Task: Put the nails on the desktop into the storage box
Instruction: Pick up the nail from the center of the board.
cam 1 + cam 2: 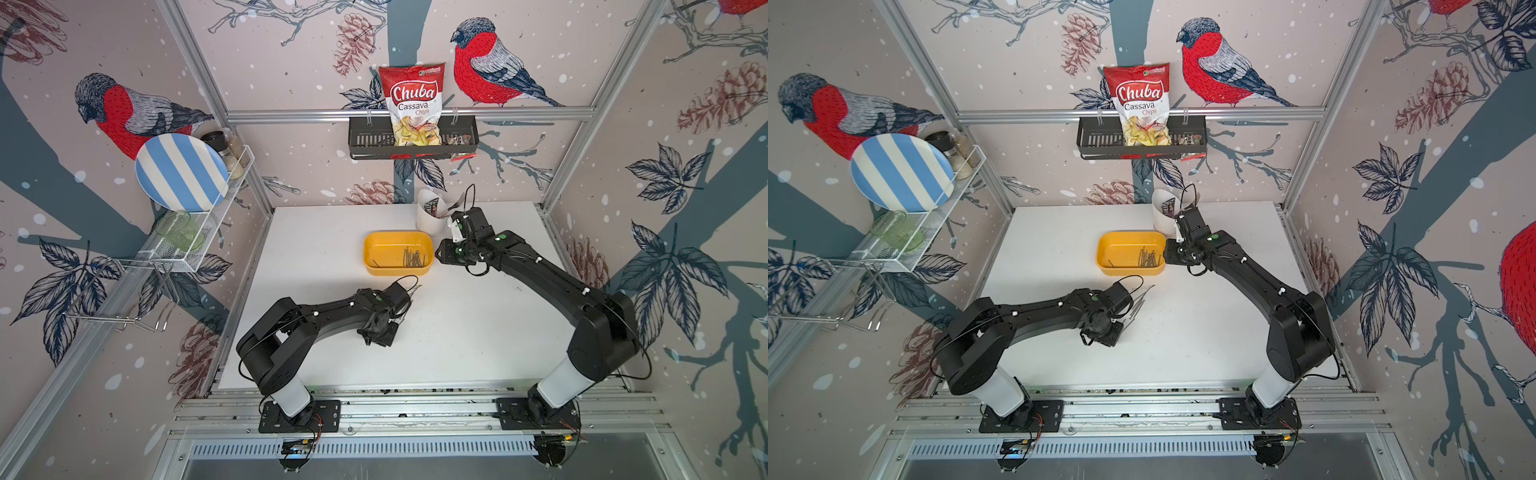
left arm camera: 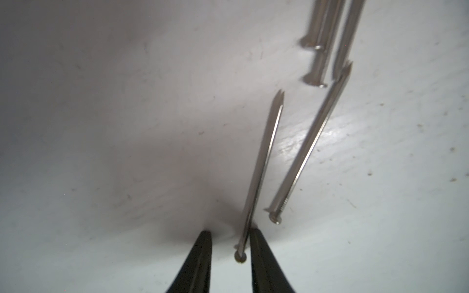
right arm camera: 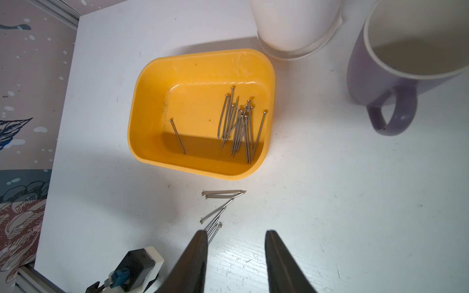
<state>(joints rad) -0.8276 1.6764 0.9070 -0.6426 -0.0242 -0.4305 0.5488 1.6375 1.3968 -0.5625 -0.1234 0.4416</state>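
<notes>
The yellow storage box point(image 1: 395, 271) point(image 1: 1129, 271) point(image 3: 138, 101) sits mid-desktop with several nails point(image 1: 413, 258) point(image 3: 238, 126) inside. More nails point(image 1: 1142, 289) point(image 3: 220, 194) lie on the white desktop point(image 1: 457, 332) in front of it. My left gripper point(image 2: 229, 232) is down at the desktop, jaws a little apart. One nail point(image 2: 261, 172) lies between them against one finger, with a gap to the other finger. A second nail point(image 2: 309, 142) lies beside it, with several more point(image 2: 327, 38) beyond. My right gripper point(image 3: 234, 232) point(image 1: 442, 252) hovers open and empty by the box's right end.
A white cutlery holder point(image 1: 430, 216) point(image 3: 294, 25) stands behind the box. A purple mug point(image 3: 380, 76) stands beside the holder. On the back rail hangs a black basket point(image 1: 365, 141) holding a chips bag. A wire rack point(image 1: 195, 249) with a striped plate juts from the left wall.
</notes>
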